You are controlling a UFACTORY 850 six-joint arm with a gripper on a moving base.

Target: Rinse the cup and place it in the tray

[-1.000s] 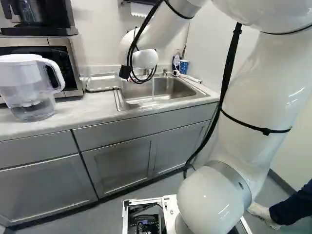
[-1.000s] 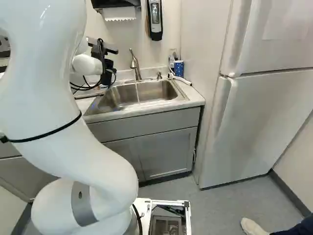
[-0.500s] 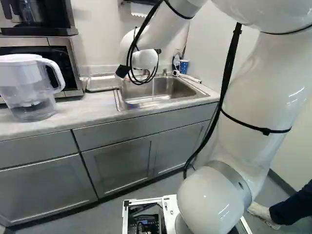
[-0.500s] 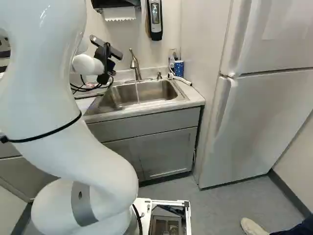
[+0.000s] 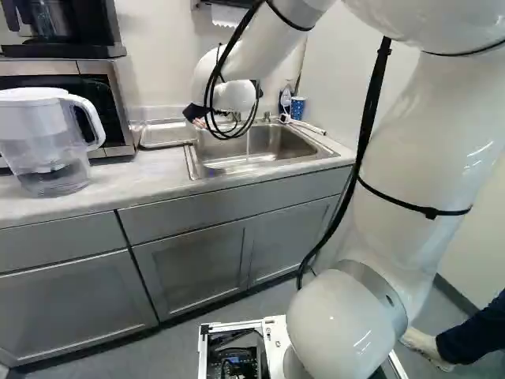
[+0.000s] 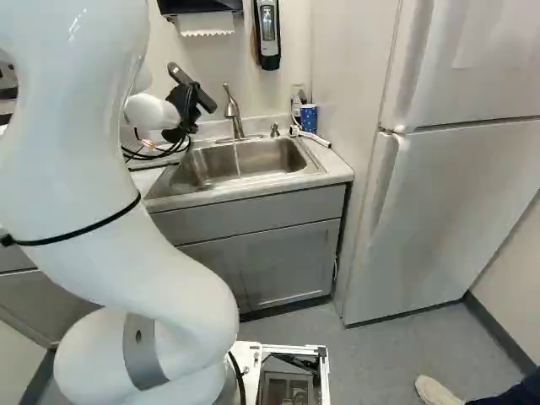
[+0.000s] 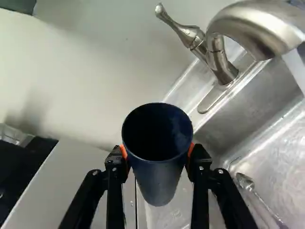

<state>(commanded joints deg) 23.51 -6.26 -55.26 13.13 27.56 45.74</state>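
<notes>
A dark blue cup (image 7: 159, 183) is grasped between the two fingers (image 7: 114, 176), one orange pad (image 7: 123, 152) pressing on each side near its rim. Its open mouth faces back toward the wrist, and its closed end points away from it. The cup is up in the air by the sink's left end, beside the faucet (image 7: 226, 67). A thin stream of water (image 6: 237, 164) falls from the spout into the metal sink (image 6: 257, 159). In the wrist view a spoon (image 7: 245, 182) lies in the basin.

The arm (image 5: 264, 51) reaches over the tabletop (image 5: 134, 175) from the right of the left base view. Just left of the sink, toward the tabletop's back edge, sits a tray (image 5: 166, 134). Farther left come a microwave (image 5: 99, 103) with a coffee maker (image 5: 71, 47) on top, and a clear water pitcher (image 5: 51, 158) with a white lid near the front edge.

At the tabletop's back right corner a blue spotted cup (image 6: 309, 118) stands upright beside a bottle (image 6: 297, 101), with a white hose (image 6: 314, 137) near them. A tall white fridge (image 6: 439, 211) stands to the right.
</notes>
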